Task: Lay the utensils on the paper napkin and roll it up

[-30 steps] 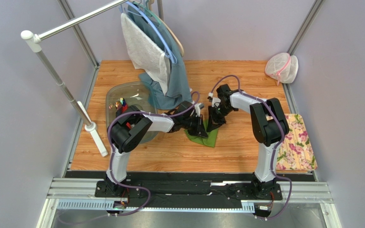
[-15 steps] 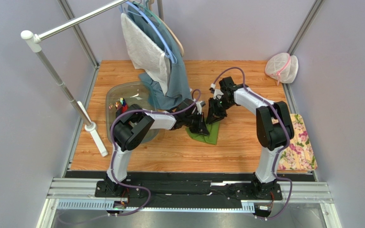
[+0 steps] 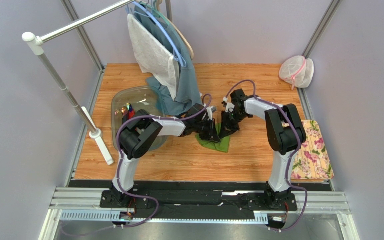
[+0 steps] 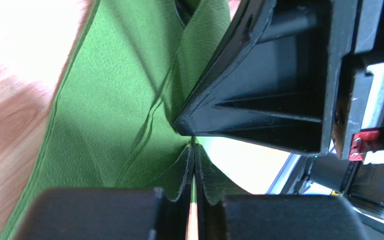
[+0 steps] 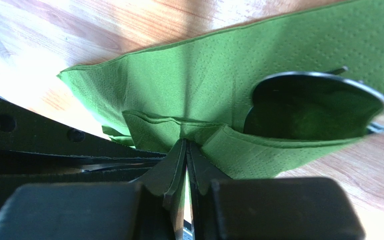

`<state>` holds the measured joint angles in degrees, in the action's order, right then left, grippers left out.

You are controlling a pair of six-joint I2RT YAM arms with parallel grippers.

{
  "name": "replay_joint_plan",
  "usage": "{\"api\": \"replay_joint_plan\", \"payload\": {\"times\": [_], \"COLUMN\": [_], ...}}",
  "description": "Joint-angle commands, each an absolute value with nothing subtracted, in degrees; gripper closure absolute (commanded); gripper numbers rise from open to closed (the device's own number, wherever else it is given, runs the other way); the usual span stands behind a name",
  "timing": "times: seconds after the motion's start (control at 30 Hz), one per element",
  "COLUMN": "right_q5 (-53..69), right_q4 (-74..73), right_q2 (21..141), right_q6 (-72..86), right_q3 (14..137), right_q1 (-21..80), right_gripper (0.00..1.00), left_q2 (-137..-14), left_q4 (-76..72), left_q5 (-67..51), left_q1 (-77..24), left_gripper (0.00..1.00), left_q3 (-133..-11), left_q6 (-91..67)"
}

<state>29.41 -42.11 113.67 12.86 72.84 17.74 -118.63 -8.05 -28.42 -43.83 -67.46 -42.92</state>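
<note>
The green paper napkin (image 3: 215, 143) lies partly folded over on the wooden table, between the two arms. My left gripper (image 3: 212, 131) is at its left edge and my right gripper (image 3: 227, 129) at its far edge, almost touching each other. In the left wrist view the left gripper (image 4: 194, 148) is shut, with a sliver of paper napkin (image 4: 119, 100) in the tips. In the right wrist view the right gripper (image 5: 185, 143) is shut on a raised fold of the paper napkin (image 5: 199, 90). A metal spoon bowl (image 5: 314, 107) lies tucked under that fold.
A clear plastic tub (image 3: 124, 100) with small items stands left of the napkin. A teal garment (image 3: 184, 87) hangs from the rack (image 3: 64, 90) behind it. A white mesh bag (image 3: 295, 71) sits at the back right. A flowered pink mat (image 3: 311, 152) lies at the right edge.
My right gripper lifted toward the far side, then came back down onto the napkin's fold. My left gripper shifted slightly right along the napkin.
</note>
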Motion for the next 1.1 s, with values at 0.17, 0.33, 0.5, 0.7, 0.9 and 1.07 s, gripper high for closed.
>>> {"api": "replay_joint_plan", "payload": {"times": [0.17, 0.33, 0.5, 0.7, 0.9, 1.07], "right_q5": [23.4, 23.3, 23.4, 24.2, 24.0, 25.0], "right_q4": [-37.9, -38.0, -37.9, -38.1, -38.1, -38.0], "right_q2": [117.4, 117.7, 117.8, 117.8, 118.4, 118.2], "right_q6": [11.2, 11.2, 11.1, 11.0, 9.9, 9.4], "right_q3": [71.5, 72.1, 72.2, 72.2, 72.9, 72.7], "right_q1": [17.8, 17.7, 17.8, 17.8, 17.8, 17.8], "right_gripper": [0.90, 0.90, 0.91, 0.91, 0.91, 0.91], "left_q2": [-109.8, -109.3, -113.5, -119.3, -119.9, -111.6], "left_q4": [-6.1, -6.2, -6.5, -5.9, -5.0, -9.7], "left_q5": [-30.7, -32.1, -33.2, -30.0, -30.1, -32.5], "left_q1": [-45.2, -46.1, -46.2, -45.1, -44.5, -44.5], "left_gripper": [0.83, 0.83, 0.85, 0.89, 0.91, 0.88], "left_q3": [-65.7, -64.0, -63.8, -62.8, -63.4, -61.7], "left_q6": [-34.3, -33.4, -34.0, -37.8, -38.0, -36.1]}}
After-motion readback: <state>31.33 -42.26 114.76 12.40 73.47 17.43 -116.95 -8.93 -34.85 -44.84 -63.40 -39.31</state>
